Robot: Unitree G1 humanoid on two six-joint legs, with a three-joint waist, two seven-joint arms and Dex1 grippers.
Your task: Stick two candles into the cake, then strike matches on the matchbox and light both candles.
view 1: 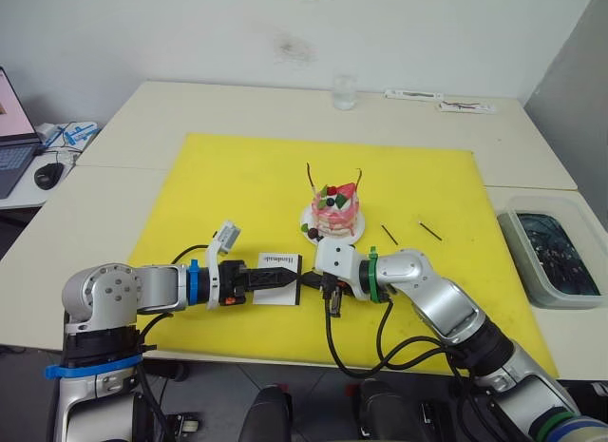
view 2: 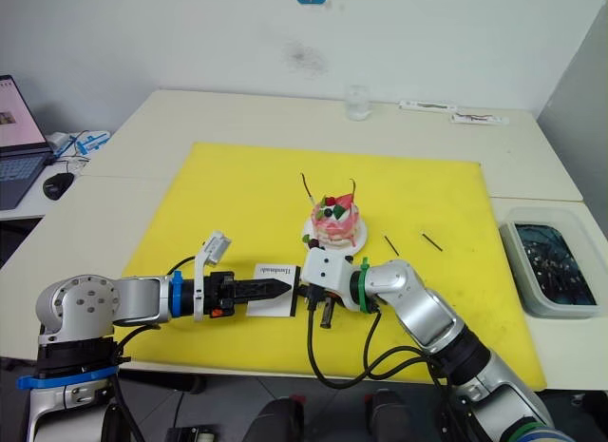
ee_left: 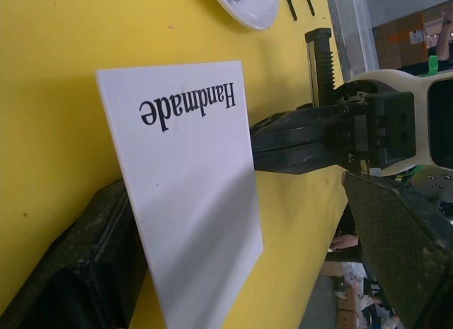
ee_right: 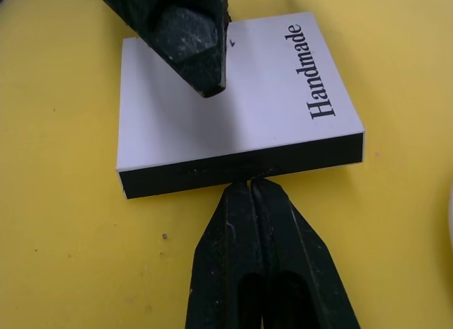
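Now the matchbox [ee_right: 233, 106] is propped up off the yellow mat [view 1: 237, 176] on the left gripper's lower finger, just in front of the cake [view 1: 336, 210], which has both candles [view 1: 311, 174] standing in it. The left gripper [view 1: 285, 278] rests open around the box, with one finger above it and one beneath. The right gripper [ee_right: 249, 191], jaws pressed together, touches its tip to the dark striking strip [ee_right: 241, 170]. Two matches [view 1: 389, 234] lie on the mat right of the cake.
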